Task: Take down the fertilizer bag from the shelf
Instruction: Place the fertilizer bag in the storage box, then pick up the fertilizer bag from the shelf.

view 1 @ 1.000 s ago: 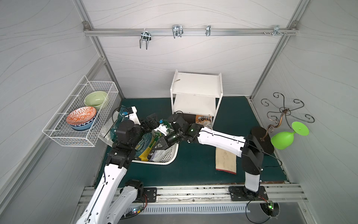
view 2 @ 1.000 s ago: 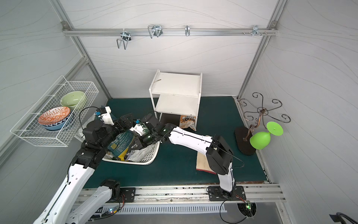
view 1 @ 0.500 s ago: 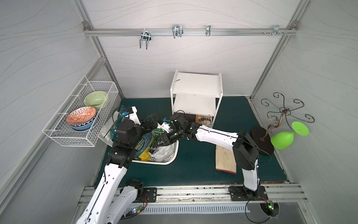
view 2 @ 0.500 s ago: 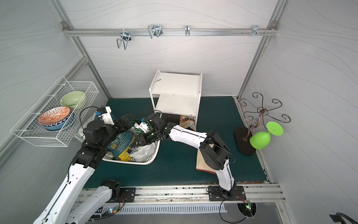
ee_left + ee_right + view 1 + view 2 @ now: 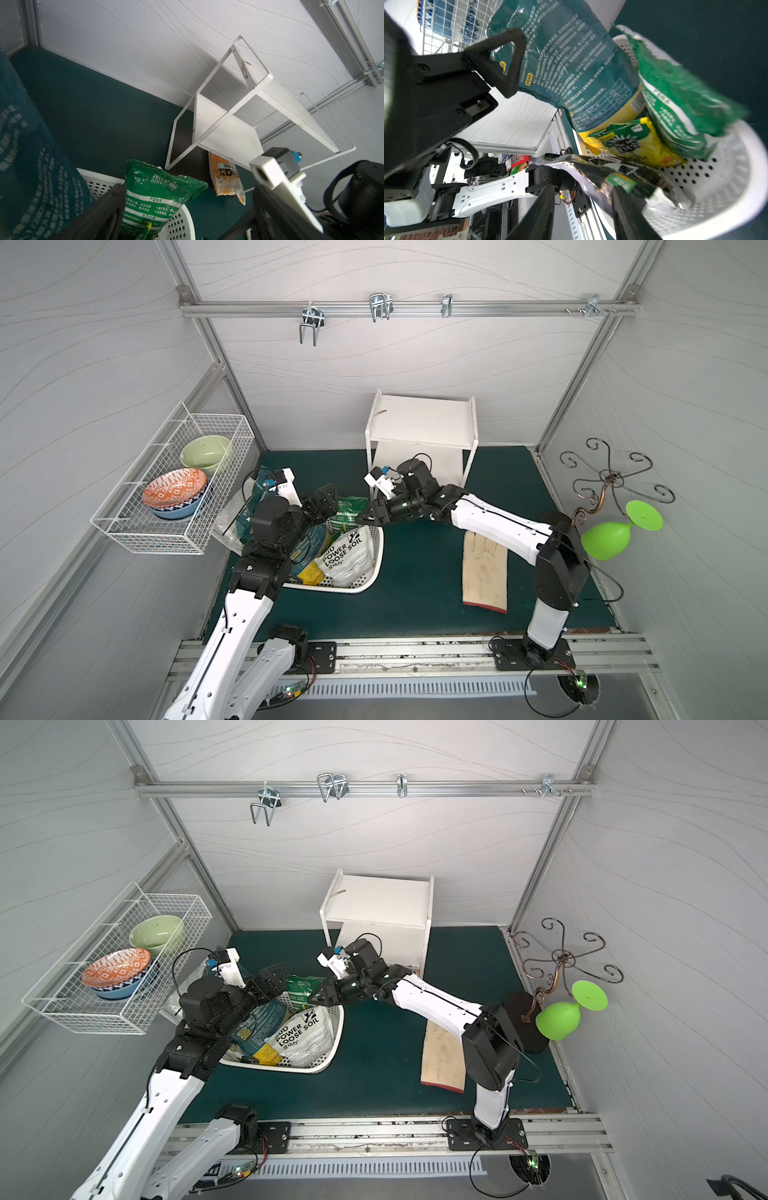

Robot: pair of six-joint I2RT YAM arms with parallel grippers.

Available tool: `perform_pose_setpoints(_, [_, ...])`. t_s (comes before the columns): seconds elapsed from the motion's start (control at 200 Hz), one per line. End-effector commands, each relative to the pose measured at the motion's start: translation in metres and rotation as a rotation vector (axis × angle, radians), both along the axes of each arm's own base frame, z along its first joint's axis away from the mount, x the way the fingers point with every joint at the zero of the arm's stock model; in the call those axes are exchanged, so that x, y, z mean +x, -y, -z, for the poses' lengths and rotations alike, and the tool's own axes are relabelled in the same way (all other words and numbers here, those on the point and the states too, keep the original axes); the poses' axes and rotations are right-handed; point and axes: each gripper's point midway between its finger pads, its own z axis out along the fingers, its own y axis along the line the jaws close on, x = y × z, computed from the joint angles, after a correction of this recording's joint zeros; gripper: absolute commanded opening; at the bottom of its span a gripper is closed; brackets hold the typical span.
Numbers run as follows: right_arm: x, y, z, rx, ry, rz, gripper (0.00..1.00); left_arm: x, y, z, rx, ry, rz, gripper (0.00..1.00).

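White boards of the shelf (image 5: 422, 418) stood bare in both top views, at the back of the green mat (image 5: 415, 605) against the rear wall. From the left wrist I saw an orange bag (image 5: 226, 178) lying on the shelf's dark bottom board, under the white ones.

I had the right gripper (image 5: 360, 519) reaching over the far rim of the white perforated basket (image 5: 377, 560), its fingers partway apart. In the right wrist view the crumpled top of the white bag (image 5: 591, 166) printed LOOSE SOIL lay between the two fingers (image 5: 544, 203); I could not tell whether either finger was touching it. That white bag (image 5: 347, 556) sat inside the basket, leaning against its right wall. Just beside the gripper's tips a green bag (image 5: 349, 510) stood upright at the basket's far end, and a teal bag (image 5: 309, 541) lay next to the white one. Which of these was the fertilizer bag I could not read from the print.

I held the left gripper (image 5: 324, 502) spread wide above the basket's left side, close to the green bag and gripping none of them.

A tan glove (image 5: 484, 572) lay flat on the mat beneath the right arm, well apart from the basket.
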Motion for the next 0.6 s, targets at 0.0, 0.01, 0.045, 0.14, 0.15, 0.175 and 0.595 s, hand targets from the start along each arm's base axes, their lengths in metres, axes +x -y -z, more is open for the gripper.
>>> perform_pose_setpoints(0.0, [0.009, 0.035, -0.001, -0.058, 0.049, 0.074, 0.49, 0.004, 0.003, -0.016, -0.020, 0.071, 0.018, 0.99])
perform_pose_setpoints(0.01, [0.010, 0.039, 0.001, -0.065, 0.052, 0.083, 0.49, 0.004, 0.004, -0.016, -0.021, 0.073, 0.020, 0.99])
perform_pose_setpoints(0.045, [0.014, 0.051, 0.006, -0.093, 0.055, 0.116, 0.49, 0.004, 0.005, -0.016, -0.023, 0.074, 0.027, 0.99])
perform_pose_setpoints(0.14, [0.025, 0.089, 0.027, -0.169, 0.047, 0.227, 0.49, 0.005, 0.009, -0.016, -0.026, 0.075, 0.051, 0.99])
perform_pose_setpoints(0.15, [0.026, 0.093, 0.030, -0.180, 0.043, 0.240, 0.49, 0.005, 0.010, -0.016, -0.026, 0.076, 0.052, 0.99])
perform_pose_setpoints(0.175, [0.028, 0.103, 0.036, -0.199, 0.035, 0.276, 0.50, 0.006, 0.011, -0.016, -0.027, 0.077, 0.058, 0.99])
perform_pose_setpoints(0.595, [0.067, 0.192, 0.133, -0.358, -0.190, 0.802, 0.57, 0.011, 0.018, -0.006, -0.076, 0.055, 0.082, 0.99])
